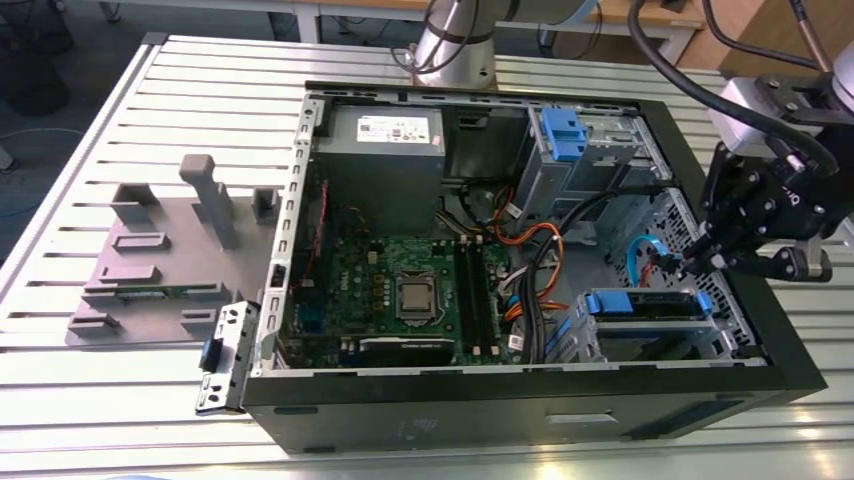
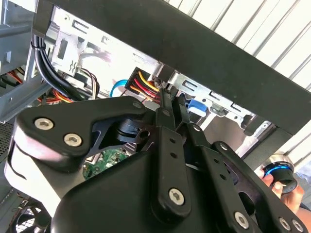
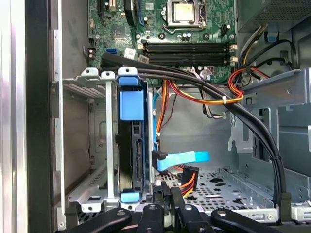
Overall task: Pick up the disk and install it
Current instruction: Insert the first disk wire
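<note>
**Inspector:** Hazards noted?

**Operator:** My gripper (image 3: 166,191) was clenched on something thin, in among the red and orange wires (image 3: 189,178) and the blue ribbon cable (image 3: 187,158). I judged a snag likely if it swung sideways.

**Inspector:** Contents?

**Operator:** The disk (image 3: 137,160) sat slotted inside the drive cage (image 3: 92,77), apart from my gripper. Beyond it, the case (image 1: 534,385) held the circuit board (image 3: 194,29) and, farthest, the power box (image 1: 384,135).

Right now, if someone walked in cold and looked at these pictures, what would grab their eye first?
The open computer case lies on the slatted table, its green motherboard bared in the exterior view. At that view's right the black pincer hangs over the case's drive cage, where the disk with blue rails sits.
</note>
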